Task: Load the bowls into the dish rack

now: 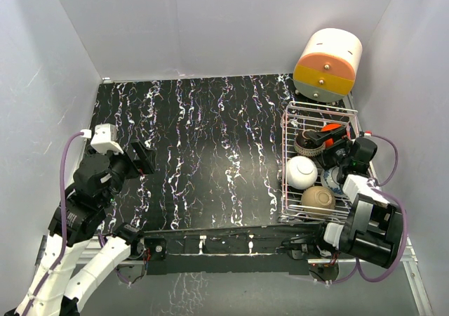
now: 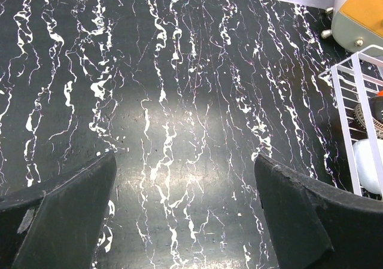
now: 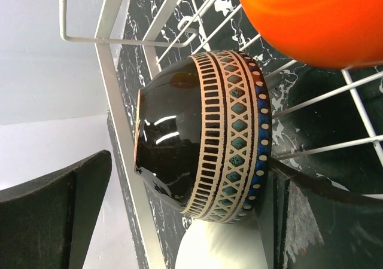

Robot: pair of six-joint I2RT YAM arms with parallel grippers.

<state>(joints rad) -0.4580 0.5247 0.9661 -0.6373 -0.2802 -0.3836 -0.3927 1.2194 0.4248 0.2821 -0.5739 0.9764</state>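
Observation:
The white wire dish rack (image 1: 289, 154) stands at the table's right side. In it are a white bowl (image 1: 302, 172), a tan bowl (image 1: 318, 200), a red bowl (image 1: 330, 128) and a dark bowl with a patterned band (image 1: 307, 145). A blue-and-white bowl (image 1: 334, 181) is partly hidden under my right arm. My right gripper (image 1: 328, 145) is inside the rack, open. In the right wrist view the dark bowl (image 3: 203, 137) sits upside down between the wide-apart fingers (image 3: 54, 215), beside the red bowl (image 3: 311, 18) and white bowl (image 3: 221, 245). My left gripper (image 1: 144, 160) hangs open and empty over the table's left side.
An orange-and-cream drum-shaped box (image 1: 327, 63) stands behind the rack at the back right. White walls enclose the black marbled table (image 1: 210, 147). The left wrist view shows the rack's corner (image 2: 344, 95) and the box (image 2: 359, 12) at its right edge.

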